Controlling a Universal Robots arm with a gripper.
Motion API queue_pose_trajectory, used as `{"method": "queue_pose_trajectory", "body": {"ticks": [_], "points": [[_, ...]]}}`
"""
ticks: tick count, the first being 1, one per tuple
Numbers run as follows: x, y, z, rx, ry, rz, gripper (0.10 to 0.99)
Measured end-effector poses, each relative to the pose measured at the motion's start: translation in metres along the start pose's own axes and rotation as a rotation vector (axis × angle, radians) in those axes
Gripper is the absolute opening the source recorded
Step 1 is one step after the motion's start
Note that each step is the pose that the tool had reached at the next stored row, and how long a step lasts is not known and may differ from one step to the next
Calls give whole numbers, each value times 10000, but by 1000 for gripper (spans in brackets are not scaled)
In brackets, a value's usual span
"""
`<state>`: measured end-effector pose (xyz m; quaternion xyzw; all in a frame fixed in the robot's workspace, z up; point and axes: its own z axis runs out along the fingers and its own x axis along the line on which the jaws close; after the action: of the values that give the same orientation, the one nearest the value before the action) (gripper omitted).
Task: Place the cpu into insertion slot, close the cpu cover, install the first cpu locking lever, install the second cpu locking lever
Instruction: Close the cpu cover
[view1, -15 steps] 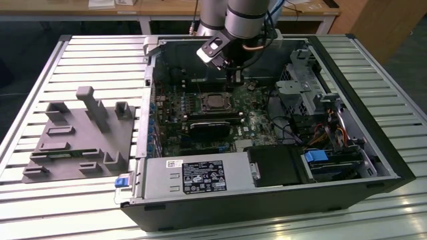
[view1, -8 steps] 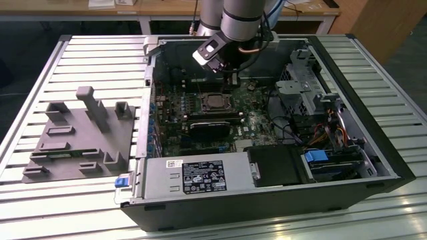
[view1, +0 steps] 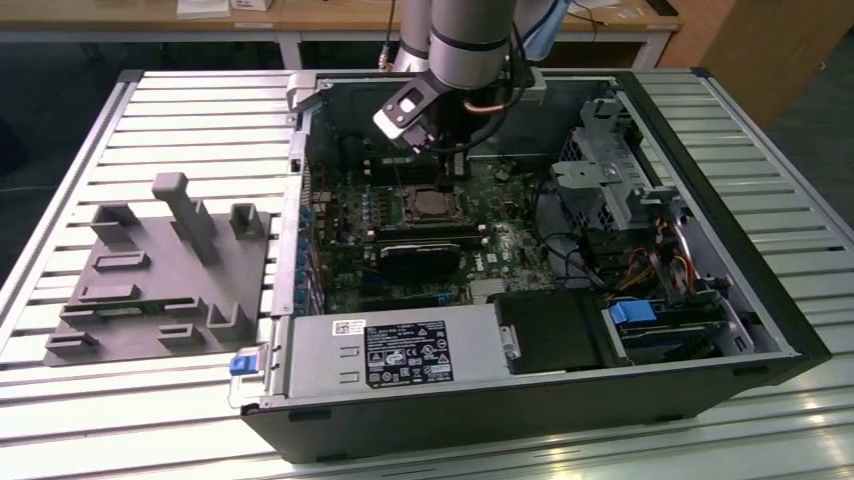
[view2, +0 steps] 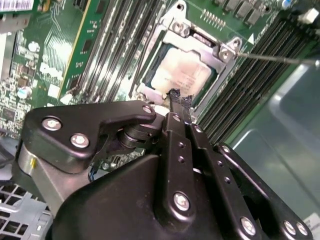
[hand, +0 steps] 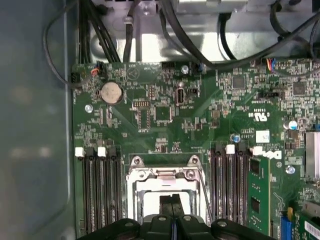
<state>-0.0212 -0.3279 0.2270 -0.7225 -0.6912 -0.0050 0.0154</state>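
Black gripper (view2: 179, 98), jaws pressed together on nothing, hangs tip-down just above the cpu (view2: 182, 75). The chip is seated in the insertion slot (hand: 165, 172), with the cpu cover (view2: 154, 56) lying flat around it. Work appears to stand at the locking levers: one thin wire lever (view2: 280, 57) juts free beside the socket, and catching it likely calls for a fine sideways push. Long memory slots (view2: 120, 45) crowd both flanks; black cables (hand: 200, 30) loop beyond the board. A grey fixture (view1: 160, 270) sits on the slatted worktop (view1: 160, 110) at the exterior view's left.
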Motion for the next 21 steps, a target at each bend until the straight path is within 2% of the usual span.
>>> {"method": "queue_pose_trajectory", "body": {"ticks": [6,12,21], "points": [[-24,-110,32,-37,10,-1,102],[-24,-117,32,-36,10,-66,102],[-24,-117,34,8,-20,-1572,102]]}}
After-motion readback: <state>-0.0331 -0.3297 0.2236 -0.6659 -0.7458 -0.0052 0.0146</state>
